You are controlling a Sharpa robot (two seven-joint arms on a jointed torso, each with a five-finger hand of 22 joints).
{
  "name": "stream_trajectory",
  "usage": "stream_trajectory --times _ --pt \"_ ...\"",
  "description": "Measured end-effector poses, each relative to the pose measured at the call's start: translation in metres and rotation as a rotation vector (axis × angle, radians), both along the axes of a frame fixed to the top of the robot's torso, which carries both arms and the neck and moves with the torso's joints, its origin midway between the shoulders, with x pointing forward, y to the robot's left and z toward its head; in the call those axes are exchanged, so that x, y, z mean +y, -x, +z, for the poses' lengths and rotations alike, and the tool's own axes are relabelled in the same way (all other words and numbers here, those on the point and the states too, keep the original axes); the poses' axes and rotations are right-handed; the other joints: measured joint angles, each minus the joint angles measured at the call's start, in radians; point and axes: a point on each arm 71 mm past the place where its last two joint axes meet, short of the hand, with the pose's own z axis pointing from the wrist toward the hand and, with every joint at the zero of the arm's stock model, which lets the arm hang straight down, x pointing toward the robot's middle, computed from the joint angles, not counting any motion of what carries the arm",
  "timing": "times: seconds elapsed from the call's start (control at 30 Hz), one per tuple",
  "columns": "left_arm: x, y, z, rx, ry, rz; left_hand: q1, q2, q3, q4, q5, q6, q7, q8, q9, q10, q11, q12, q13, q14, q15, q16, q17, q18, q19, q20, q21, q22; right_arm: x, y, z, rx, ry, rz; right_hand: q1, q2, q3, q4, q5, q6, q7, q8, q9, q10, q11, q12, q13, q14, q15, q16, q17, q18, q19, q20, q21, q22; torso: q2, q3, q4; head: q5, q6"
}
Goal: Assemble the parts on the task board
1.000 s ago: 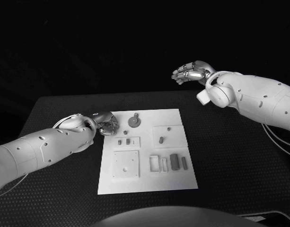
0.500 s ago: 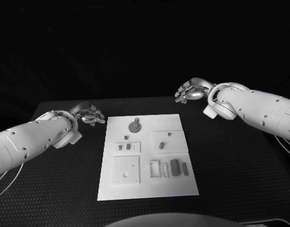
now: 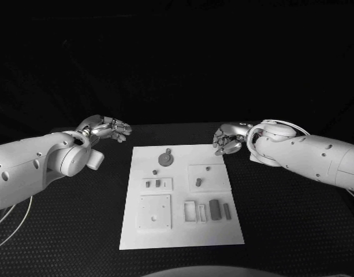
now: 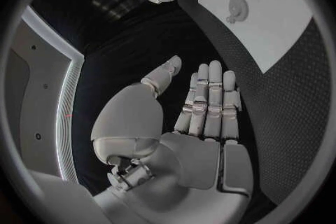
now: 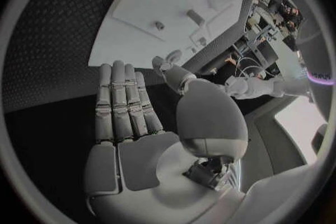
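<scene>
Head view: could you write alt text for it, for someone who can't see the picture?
A white task board with small parts lies in the middle of a black table. Two white robot arms reach in from either side, the left hand and the right hand both empty, near the board's far corners, touching nothing.

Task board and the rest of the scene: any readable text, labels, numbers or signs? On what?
None readable.
task board: bare white, no print or labels that can be made out.
parts, e.g. the round one: no markings legible.
left hand and right hand: no lettering to be seen.
</scene>
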Motion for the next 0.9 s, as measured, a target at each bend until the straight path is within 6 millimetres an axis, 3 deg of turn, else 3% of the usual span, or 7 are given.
stream_trajectory --times 0.4,0.9 --pt "-0.016 0.004 0.001 0.019 0.096 -0.011 0.0 0.0 -0.004 0.001 0.0 -0.009 0.009 0.005 -0.001 -0.013 0.013 0.0 -0.003 0.007 0.007 -0.029 0.006 0.0 0.004 0.004 -0.004 0.003 0.024 0.018 -0.028 -0.025 0.131 0.081 0.014 -0.037 0.044 0.032 -0.027 0.001 -0.001 -0.008 0.0 0.014 0.003 -0.042 0.0 0.031 -0.012 0.0 0.035 -0.001 0.026 -0.013 0.011 0.009 0.002 -0.0009 -0.0016 0.012 0.008" --pt "-0.017 0.004 0.001 0.022 0.116 -0.006 -0.003 0.004 -0.004 0.001 0.0 -0.009 0.023 0.009 -0.002 -0.012 0.02 0.0 -0.004 0.017 0.008 -0.037 0.015 0.0 0.007 0.007 -0.008 0.006 0.044 0.027 -0.036 -0.057 0.179 0.123 0.032 -0.055 0.082 0.038 -0.042 0.005 -0.005 -0.012 0.0 0.019 0.001 -0.061 0.001 0.033 -0.011 -0.015 0.05 -0.002 0.03 -0.016 0.011 0.011 0.002 -0.0001 -0.0014 0.028 -0.002"
